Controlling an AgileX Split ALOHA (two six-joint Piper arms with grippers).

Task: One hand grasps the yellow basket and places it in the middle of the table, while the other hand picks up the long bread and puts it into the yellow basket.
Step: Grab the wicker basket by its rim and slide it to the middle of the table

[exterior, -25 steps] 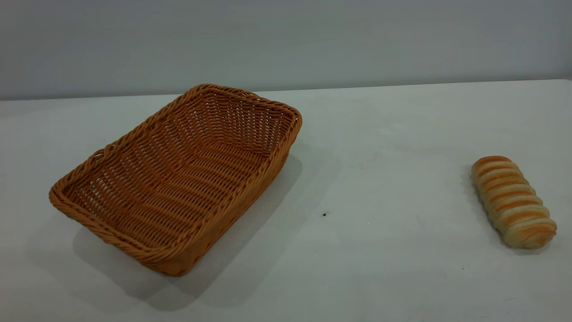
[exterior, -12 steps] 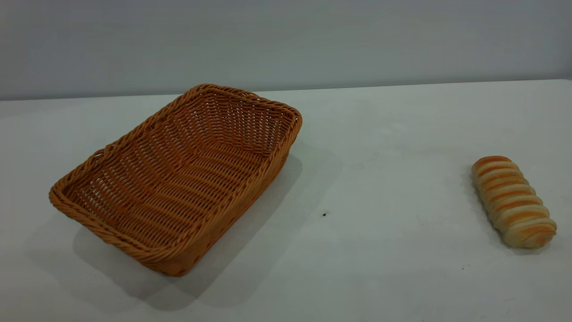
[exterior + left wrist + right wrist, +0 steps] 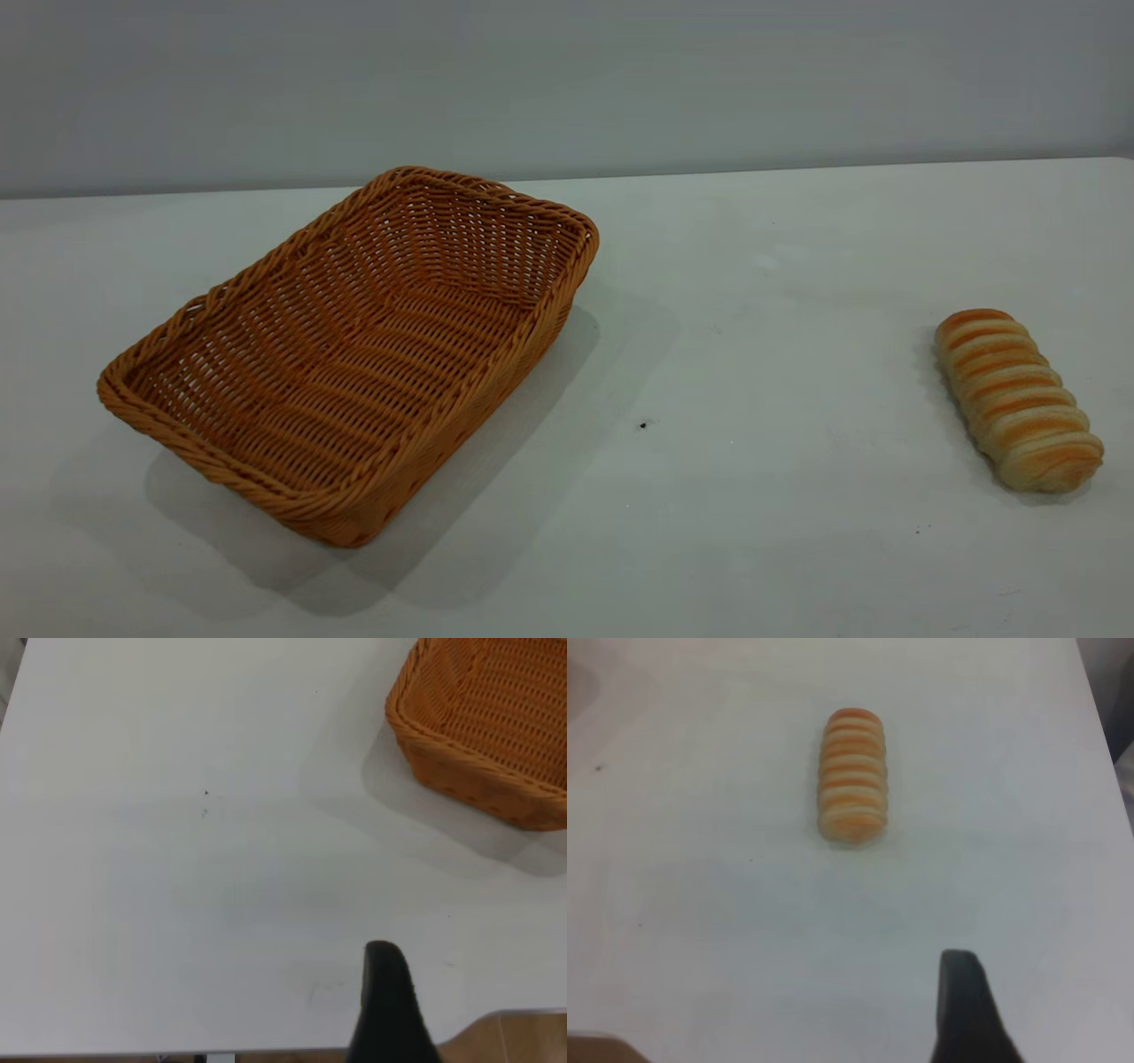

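The yellow basket lies empty on the left half of the white table, set at an angle. A corner of the basket shows in the left wrist view, well away from my left gripper, of which only a black tip over bare table is in view. The long bread rests striped side up near the table's right side. In the right wrist view the bread lies ahead of my right gripper, with a wide stretch of table between them. Neither arm appears in the exterior view.
A small dark speck marks the table between basket and bread. The table's edge runs close under the left gripper, with wooden floor beyond it. Another table edge passes beside the bread in the right wrist view.
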